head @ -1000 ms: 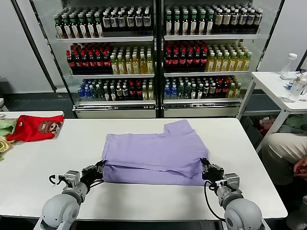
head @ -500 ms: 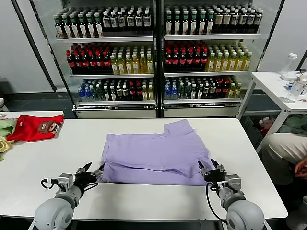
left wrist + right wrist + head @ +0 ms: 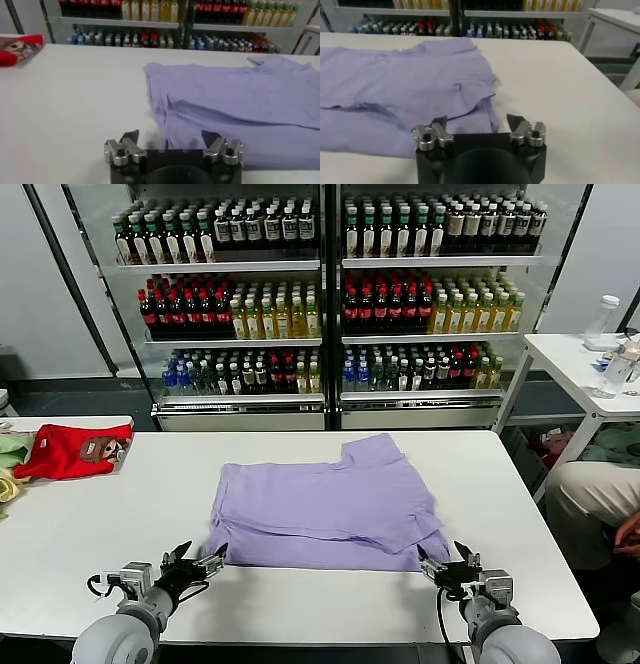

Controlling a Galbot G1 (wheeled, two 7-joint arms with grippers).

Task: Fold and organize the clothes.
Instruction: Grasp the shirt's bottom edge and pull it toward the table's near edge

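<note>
Taking the white table [image 3: 120,514] as the landmark: behind its far edge stand glass-fronted drink coolers [image 3: 330,294], their shelves packed with bottles whose labels are too small to read; off the table's right side a second white table [image 3: 575,359] carries a clear bottle [image 3: 603,321], and a seated person [image 3: 595,494] is only partly in view, trousers and a hand showing, the rest cut off; on the table's middle lies the lavender T-shirt [image 3: 330,504], folded over on itself into a rough rectangle with one sleeve poking toward the far edge, its print hidden from sight; at the table's far left, a red garment [image 3: 70,451] with a brown print lies beside green and yellow cloth cut off at the frame edge; at the table's near edge the left gripper [image 3: 200,559] sits at the shirt's near left corner, fingers spread wide and holding nothing; the right gripper [image 3: 448,562] sits at the near right corner, likewise parted and empty, the cloth reaching in between the fingers of both.
</note>
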